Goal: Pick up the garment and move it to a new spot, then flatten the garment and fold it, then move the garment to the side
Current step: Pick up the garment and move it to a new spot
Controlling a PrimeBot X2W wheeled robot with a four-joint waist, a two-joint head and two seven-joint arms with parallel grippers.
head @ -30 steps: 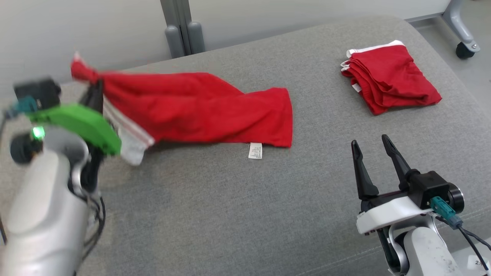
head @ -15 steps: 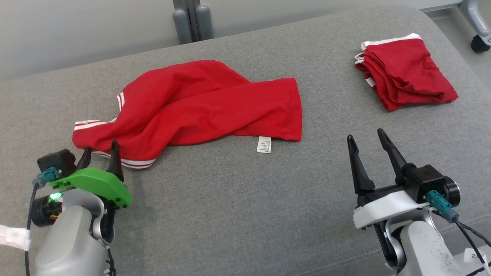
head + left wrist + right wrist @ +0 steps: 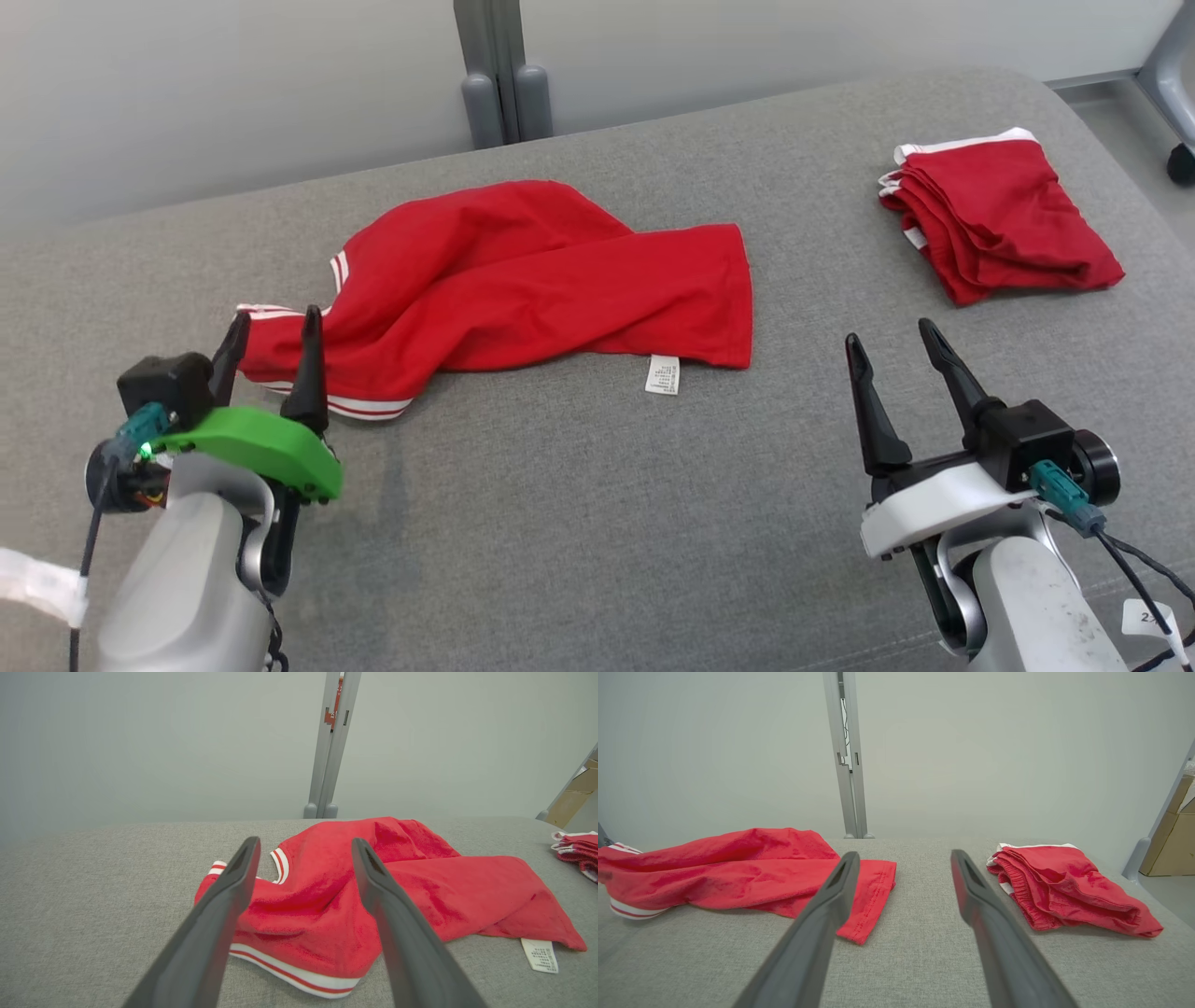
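The garment (image 3: 541, 280) lay rumpled on the grey surface (image 3: 597, 523), its striped end just ahead of the left gripper (image 3: 275, 315), whose jaws stood wide and empty. The right gripper (image 3: 888, 332), jaws wide too, held nothing; a folded red pile (image 3: 999, 219) lay beyond it.

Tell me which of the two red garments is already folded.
The far-right red garment, a compact layered stack; the central garment lies loose and rumpled.
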